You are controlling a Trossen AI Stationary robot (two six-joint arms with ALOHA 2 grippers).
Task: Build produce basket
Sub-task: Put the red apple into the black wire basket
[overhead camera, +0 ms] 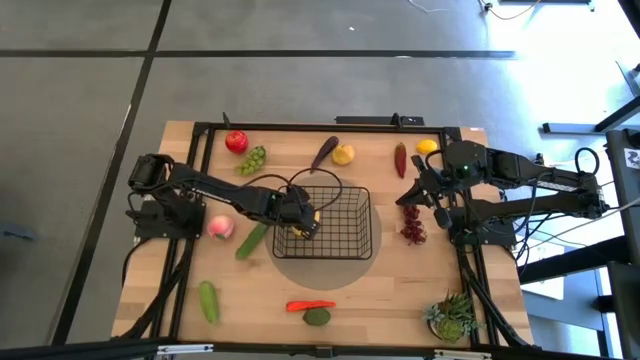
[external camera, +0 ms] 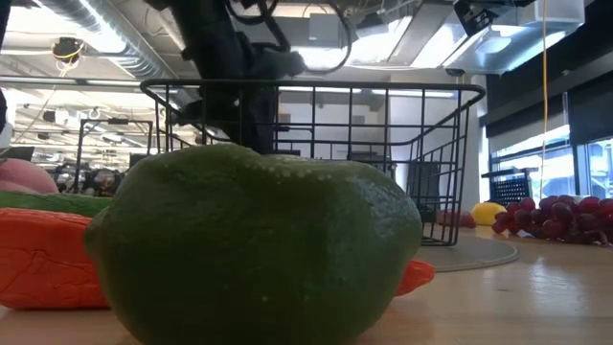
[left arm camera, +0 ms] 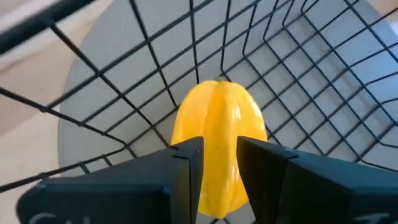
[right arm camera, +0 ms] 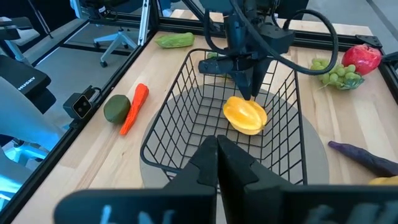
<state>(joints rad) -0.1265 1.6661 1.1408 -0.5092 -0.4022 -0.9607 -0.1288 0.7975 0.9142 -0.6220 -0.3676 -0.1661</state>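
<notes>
Centrally, your basket (overhead camera: pixel 335 222) sat on grey mat (overhead camera: pixel 325 272), within both arms' reach. Left gripper (overhead camera: pixel 303 222) hung inside basket's left wall, fingers slightly parted astride yellow pepper-like fruit (right arm camera: pixel 245 114); firm hold or release could not be told. Right gripper (right arm camera: pixel 217 163) waited shut, empty, beyond basket's right. Remaining produce lay scattered around, you had yet to load it.

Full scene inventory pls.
basket: 1, black, centre
fruit: 1, yellow, in basket
lemons: 2, yellow, back edge
tomato: 1, red, back left
grapes: 2, green back left, dark red right
eggplant: 1, purple, back centre
chilli: 1, red, back right
cucumbers: 2, green, left side
peach: 1, pink, left side
carrot: 1, orange, front centre
lime: 1, green, front centre
plant: 1, green, front right
left gripper: dark, in basket, jaws apart
right gripper: dark, right side, jaws shut
</notes>
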